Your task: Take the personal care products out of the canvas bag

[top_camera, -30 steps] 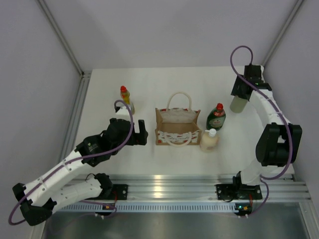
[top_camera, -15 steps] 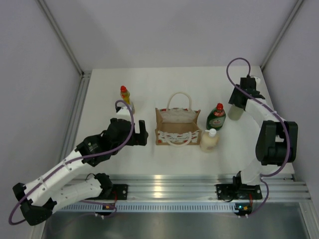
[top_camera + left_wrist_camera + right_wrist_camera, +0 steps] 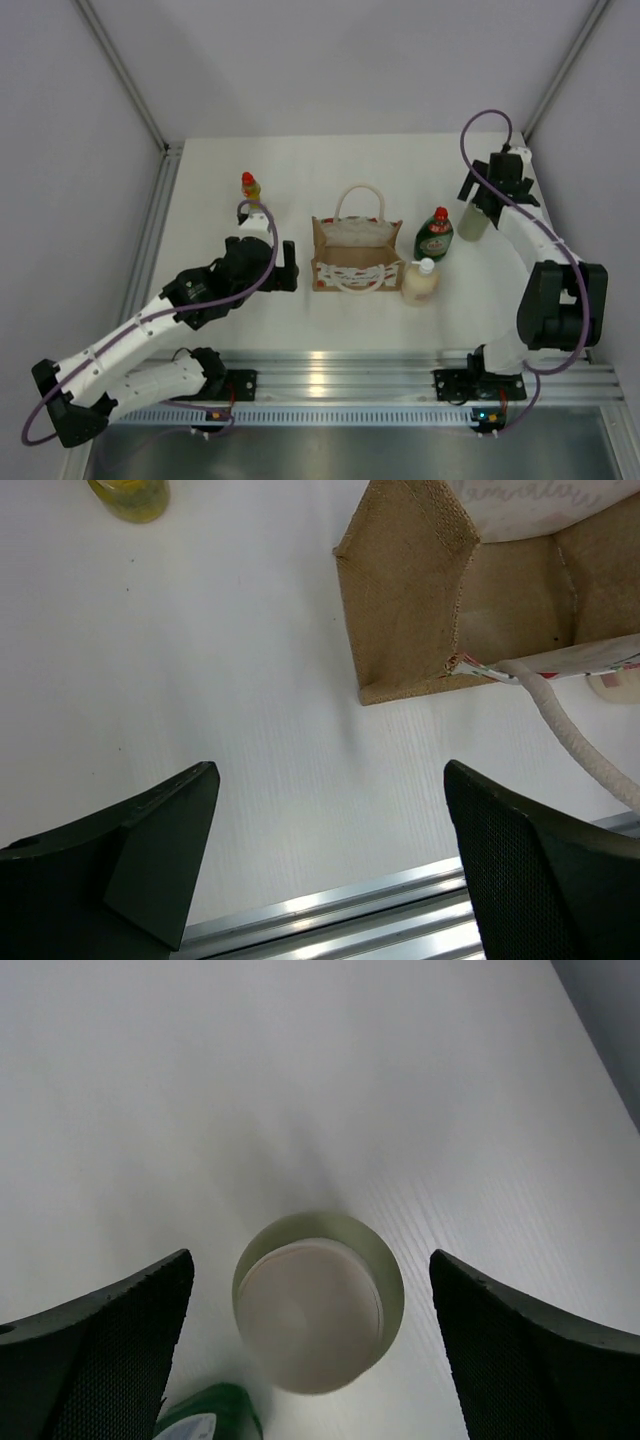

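The canvas bag (image 3: pixel 355 255) stands open at the table's middle, and no bottle shows inside it; its tan side (image 3: pixel 420 590) and rope handle (image 3: pixel 570 730) show in the left wrist view. The yellow bottle (image 3: pixel 251 190) stands to its left. The dark green bottle (image 3: pixel 436 233) and the cream bottle (image 3: pixel 420 282) stand to its right. The pale grey-green cylinder (image 3: pixel 474 221) stands upright beside the green one. My right gripper (image 3: pixel 484 203) is open just above the cylinder (image 3: pixel 318 1312), fingers apart on both sides, not touching. My left gripper (image 3: pixel 285 265) is open and empty, left of the bag.
An aluminium rail (image 3: pixel 400 375) runs along the near table edge, and it shows in the left wrist view (image 3: pixel 380 920). White walls close in the left, back and right sides. The green bottle's shoulder (image 3: pixel 205 1415) lies close to the right gripper's left finger.
My right gripper carried the cylinder down beside the green bottle, set it on the table and opened. The left arm shifted only slightly.
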Available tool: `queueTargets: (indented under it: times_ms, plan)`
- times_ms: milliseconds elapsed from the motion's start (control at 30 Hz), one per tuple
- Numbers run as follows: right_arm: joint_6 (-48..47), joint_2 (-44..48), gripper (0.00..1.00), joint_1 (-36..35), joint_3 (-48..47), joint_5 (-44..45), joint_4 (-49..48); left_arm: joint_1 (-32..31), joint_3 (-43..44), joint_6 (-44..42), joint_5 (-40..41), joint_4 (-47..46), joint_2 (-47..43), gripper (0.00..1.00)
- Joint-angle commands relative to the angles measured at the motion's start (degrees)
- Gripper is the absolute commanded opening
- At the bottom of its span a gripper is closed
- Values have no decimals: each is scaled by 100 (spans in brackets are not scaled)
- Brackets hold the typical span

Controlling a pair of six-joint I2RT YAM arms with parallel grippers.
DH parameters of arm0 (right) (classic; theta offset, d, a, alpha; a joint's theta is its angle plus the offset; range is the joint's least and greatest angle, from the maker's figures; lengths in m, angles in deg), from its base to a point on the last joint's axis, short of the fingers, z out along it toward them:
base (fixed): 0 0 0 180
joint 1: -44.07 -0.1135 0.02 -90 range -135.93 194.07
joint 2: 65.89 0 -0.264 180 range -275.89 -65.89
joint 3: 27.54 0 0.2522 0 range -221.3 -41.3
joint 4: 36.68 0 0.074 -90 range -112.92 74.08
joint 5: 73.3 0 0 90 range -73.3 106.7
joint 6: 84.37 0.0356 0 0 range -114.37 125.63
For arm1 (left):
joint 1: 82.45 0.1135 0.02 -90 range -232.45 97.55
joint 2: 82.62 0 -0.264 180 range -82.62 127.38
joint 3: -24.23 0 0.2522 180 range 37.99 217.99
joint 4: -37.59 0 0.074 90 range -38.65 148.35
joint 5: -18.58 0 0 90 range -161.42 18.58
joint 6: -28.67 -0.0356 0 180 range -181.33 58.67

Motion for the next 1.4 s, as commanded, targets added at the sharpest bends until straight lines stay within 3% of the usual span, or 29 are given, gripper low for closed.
queueTargets:
  times_ms: [0, 367, 533, 700, 1000, 1367]
  plan:
    - [-34, 796, 98, 57, -173, -100, -354, 27, 247, 148, 400, 63, 168, 98]
    - [-570, 2756, 100, -267, 125, -1058, 708, 202, 729, 640, 1042, 54, 880, 98]
    - [-833, 3785, 100, -628, 222, -1146, 1640, 922, 950, 588, 894, 54, 1056, 98]
    - [-1062, 4831, 100, -987, 416, -1033, 2203, 1565, 1002, 395, 1050, 177, 328, 98]
    - [-1080, 5438, 99, -1946, 231, 260, 3416, 1583, 1451, -36, 1754, 1407, -613, 98]
    - [-1212, 6369, 99, -1990, 275, 630, 3970, 1592, 1521, -335, 1280, 1847, -1430, 98]
